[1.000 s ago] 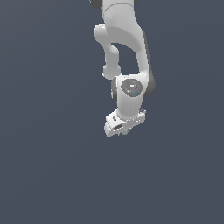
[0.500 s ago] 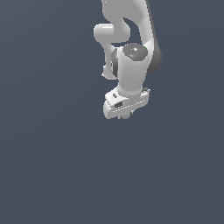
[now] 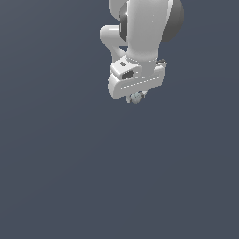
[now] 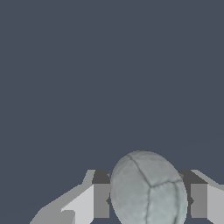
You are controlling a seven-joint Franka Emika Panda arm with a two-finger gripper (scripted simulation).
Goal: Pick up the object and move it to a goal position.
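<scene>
Filling both views from edge to edge, a flat dark slate-blue backdrop (image 3: 70, 177) surrounds the arm on every side, with open room below it and toward the exterior view's left and right alike. No rim, wall or container shows anywhere in either picture.

Next in size is the glossy white Franka arm (image 3: 142, 32), which enters from the upper edge of the exterior view, its rounded joints stacked above the boxy white wrist housing (image 3: 135, 79). It hangs pointing down, well clear of the lower edge.

Below the housing sits the white gripper (image 3: 136, 97) — its fingers mostly hidden behind the housing in the exterior view. In the wrist view the two pale grey fingers (image 4: 101, 199) stand on either side of the ball, closed in against its flanks, only its width apart.

Smallest is the pale grey-green mottled ball (image 4: 148, 190), crossed by thin dark seam lines — it sits clamped between the fingers, and in the exterior view it peeks out just under the housing (image 3: 136, 98).
</scene>
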